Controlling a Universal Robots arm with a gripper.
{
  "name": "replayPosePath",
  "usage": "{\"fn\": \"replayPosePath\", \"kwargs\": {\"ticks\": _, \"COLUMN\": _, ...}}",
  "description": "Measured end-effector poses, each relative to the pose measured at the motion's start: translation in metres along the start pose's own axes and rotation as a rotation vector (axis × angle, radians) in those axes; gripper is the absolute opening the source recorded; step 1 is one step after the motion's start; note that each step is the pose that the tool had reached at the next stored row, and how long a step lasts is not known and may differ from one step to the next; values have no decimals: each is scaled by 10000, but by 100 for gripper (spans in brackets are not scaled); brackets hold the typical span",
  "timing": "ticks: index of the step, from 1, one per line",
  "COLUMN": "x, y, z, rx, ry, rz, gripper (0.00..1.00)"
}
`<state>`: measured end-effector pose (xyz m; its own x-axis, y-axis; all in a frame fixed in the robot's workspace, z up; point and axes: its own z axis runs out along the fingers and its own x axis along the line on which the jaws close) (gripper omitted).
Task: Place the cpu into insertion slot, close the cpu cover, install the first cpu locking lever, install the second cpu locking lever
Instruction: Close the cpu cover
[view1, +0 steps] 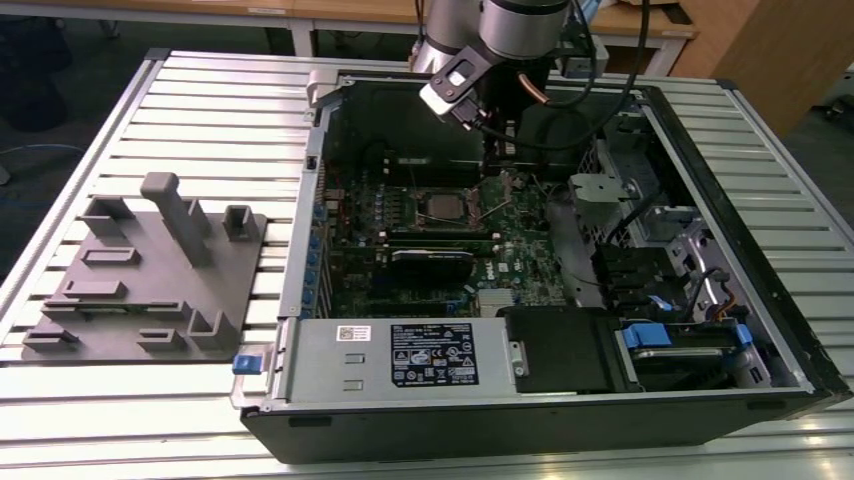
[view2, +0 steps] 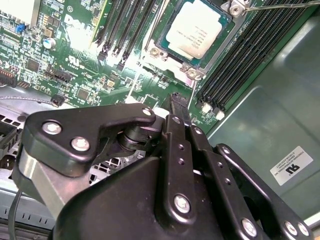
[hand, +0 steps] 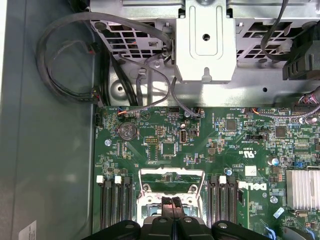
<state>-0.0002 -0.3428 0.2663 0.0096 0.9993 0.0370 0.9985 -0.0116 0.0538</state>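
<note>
Flat square silver-topped cpu (view2: 197, 29) sits in the dark square metal-rimmed insertion slot (view2: 161, 35). Black gripper (view2: 176, 101) jaws pressed together, empty; cpu lies just ahead of the tips

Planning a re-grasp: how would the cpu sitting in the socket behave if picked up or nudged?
The cpu looks like a thin rigid plate, so it probably won't flex. Its smooth metal top may be slippery. Lying flat inside the rim of the insertion slot, it probably won't slide when nudged.
</note>
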Motion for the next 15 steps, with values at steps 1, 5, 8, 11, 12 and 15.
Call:
{"fn": "replayPosePath", "kwargs": {"ticks": 1, "x": 0, "y": 4, "z": 0, "rx": -1, "ry": 1, "rz": 0, "gripper": 11}}
{"fn": "replayPosePath", "kwargs": {"ticks": 5, "x": 0, "y": 6, "z": 0, "rx": -1, "ry": 0, "rz": 3, "gripper": 11}}
{"fn": "replayPosePath", "kwargs": {"ticks": 8, "x": 0, "y": 8, "z": 1, "rx": -1, "ry": 0, "rz": 1, "gripper": 11}}
{"fn": "replayPosePath", "kwargs": {"ticks": 11, "x": 0, "y": 26, "z": 1, "rx": 0, "ry": 0, "rz": 1, "gripper": 11}}
{"fn": "replayPosePath", "kwargs": {"ticks": 12, "x": 0, "y": 40, "z": 2, "rx": -1, "ry": 1, "rz": 1, "gripper": 11}}
{"fn": "replayPosePath", "kwargs": {"ticks": 15, "x": 1, "y": 89, "z": 5, "rx": 0, "ry": -2, "rz": 1, "gripper": 11}}
